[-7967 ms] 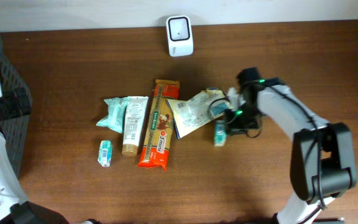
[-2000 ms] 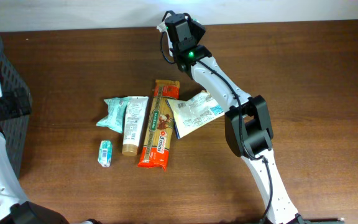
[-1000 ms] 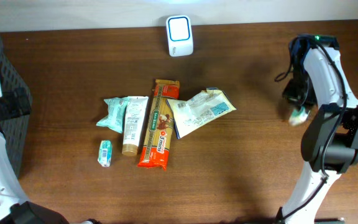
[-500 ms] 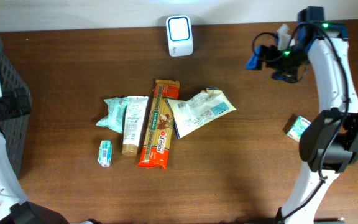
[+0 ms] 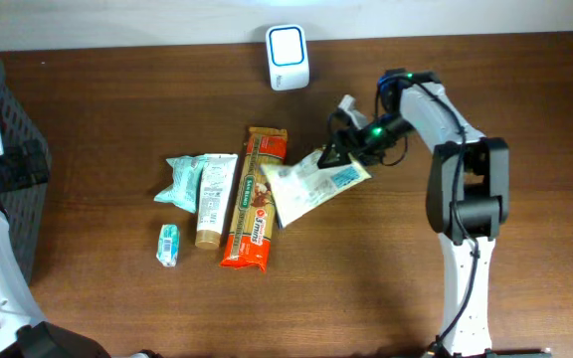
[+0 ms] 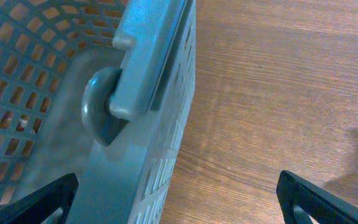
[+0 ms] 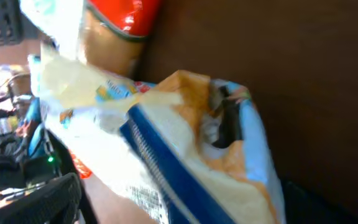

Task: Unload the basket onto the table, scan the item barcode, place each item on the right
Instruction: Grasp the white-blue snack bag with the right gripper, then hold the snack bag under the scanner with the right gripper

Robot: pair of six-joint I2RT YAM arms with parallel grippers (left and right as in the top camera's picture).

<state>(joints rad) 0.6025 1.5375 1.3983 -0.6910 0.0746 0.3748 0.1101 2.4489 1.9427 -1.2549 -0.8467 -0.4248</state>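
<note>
A brown wooden desk (image 5: 117, 89) seen from above. At its far edge stands a small white barcode scanner (image 5: 287, 57) with a square window facing up.

In the middle of the desk lies a cluster of goods. From left to right they are a teal pouch (image 5: 180, 182), a cream tube (image 5: 213, 199), a long red and orange packet (image 5: 255, 199) and a flat white and blue packet (image 5: 306, 181). The pouch touches the tube, and the tube lies alongside the long packet. The flat packet overlaps the long packet's right edge. A small teal and white box (image 5: 168, 244) lies alone, just in front of the pouch.

The right gripper (image 5: 338, 149) reaches in from the right to the flat packet's upper right corner. In the right wrist view its fingers stand wide apart, with the crumpled end of the packet between them. Whether they touch it cannot be told. The packet lies on the desk, well short of the scanner.

At the desk's left edge is a dark grey plastic lattice basket (image 5: 3, 149). The left gripper (image 6: 179, 198) hangs over its rim, fingers spread wide and holding nothing. The left wrist view shows the basket's latticed wall, a round grey handle mount and the desk top beside them.
</note>
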